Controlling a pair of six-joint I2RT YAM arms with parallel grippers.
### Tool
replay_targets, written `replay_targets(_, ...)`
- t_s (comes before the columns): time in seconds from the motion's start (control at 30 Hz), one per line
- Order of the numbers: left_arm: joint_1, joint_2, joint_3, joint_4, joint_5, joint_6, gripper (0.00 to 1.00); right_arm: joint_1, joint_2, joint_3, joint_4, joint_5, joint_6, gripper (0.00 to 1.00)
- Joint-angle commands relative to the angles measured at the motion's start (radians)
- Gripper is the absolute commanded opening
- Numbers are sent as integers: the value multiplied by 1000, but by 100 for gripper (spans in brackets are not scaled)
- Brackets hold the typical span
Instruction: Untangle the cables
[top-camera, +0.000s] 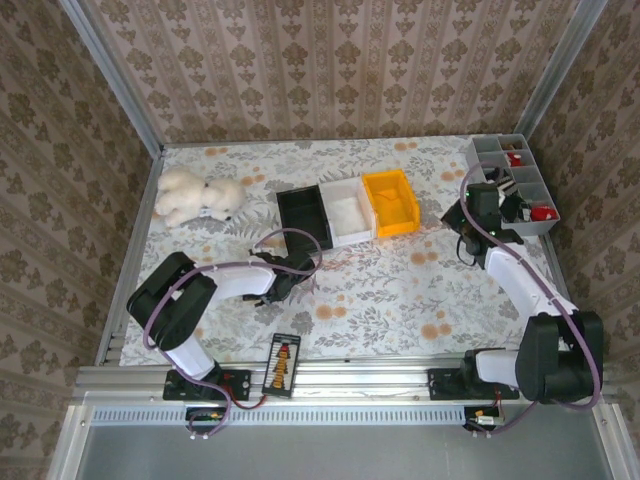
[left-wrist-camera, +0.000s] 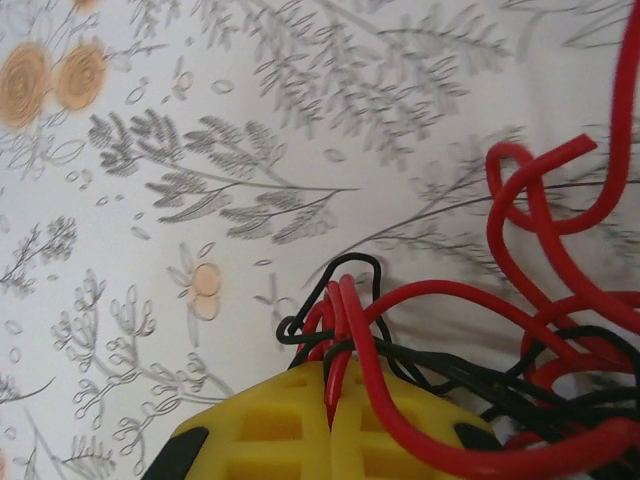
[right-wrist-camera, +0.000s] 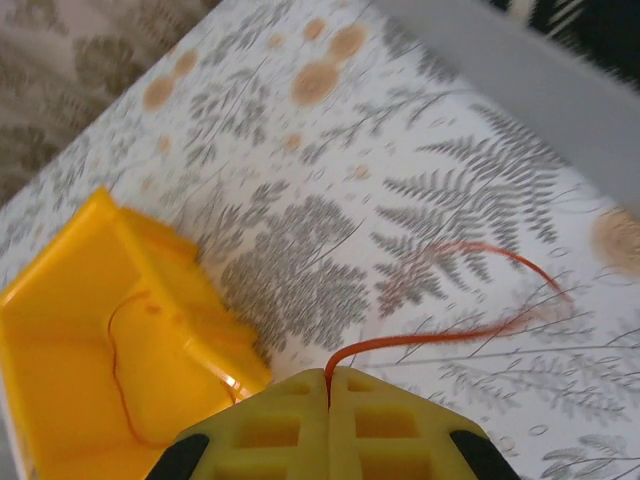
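Note:
A loose tangle of red and black cables (left-wrist-camera: 540, 330) lies on the floral tablecloth. My left gripper (left-wrist-camera: 330, 368) is shut on a bunch of red strands at the tangle's left end, with black strands looped around them. From above, the left gripper (top-camera: 283, 283) sits low over the cloth, in front of the black bin. My right gripper (right-wrist-camera: 328, 375) is shut on the end of a single thin red wire (right-wrist-camera: 450, 338), which curves away to the right over the cloth. In the top view the right gripper (top-camera: 463, 228) is just right of the yellow bin. Another thin red wire (right-wrist-camera: 115, 360) lies inside that bin.
A black bin (top-camera: 305, 215), a white bin (top-camera: 347, 212) and a yellow bin (top-camera: 391, 203) stand in a row mid-table. A white plush toy (top-camera: 197, 196) lies at the back left. A grey compartment tray (top-camera: 515, 180) is at the back right. A small abacus (top-camera: 282, 366) rests at the front edge.

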Motion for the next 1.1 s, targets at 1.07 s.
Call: replay_targets(1.07, -111, -35, -24, 439, 247, 528, 0, 104, 242, 290, 585, -749, 109, 0)
